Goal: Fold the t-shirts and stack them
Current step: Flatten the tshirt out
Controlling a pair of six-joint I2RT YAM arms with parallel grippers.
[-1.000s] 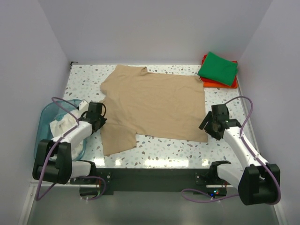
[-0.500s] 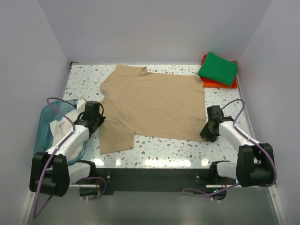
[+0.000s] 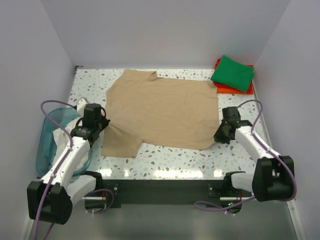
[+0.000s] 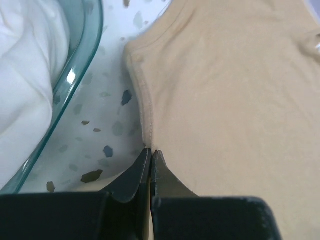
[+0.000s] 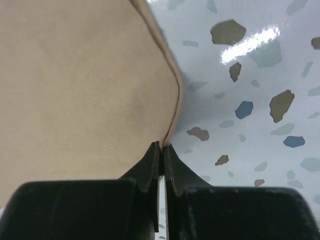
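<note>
tan shirt (image 3: 160, 107) lies flat in middle of table (image 3: 175, 157). step in hand: grasp for the 1st fold. left gripper (image 4: 150, 152) is closed tight, pinching the shirt's left edge; right gripper (image 5: 161, 146) is closed too, on the right edge near the corner. next, i think, both must lift together & carry the cloth over w/o pulling it askew. green shirt (image 3: 232, 73) waits folded at far right.

The spread shirt (image 3: 162, 110) is lying centred on the table (image 3: 175, 155). Behind it to the right, the top shirt (image 3: 233, 73) is resting on the bottom shirt (image 3: 231, 89). At left, the basket (image 3: 45, 142) is holding a fourth shirt (image 4: 25, 75).
</note>
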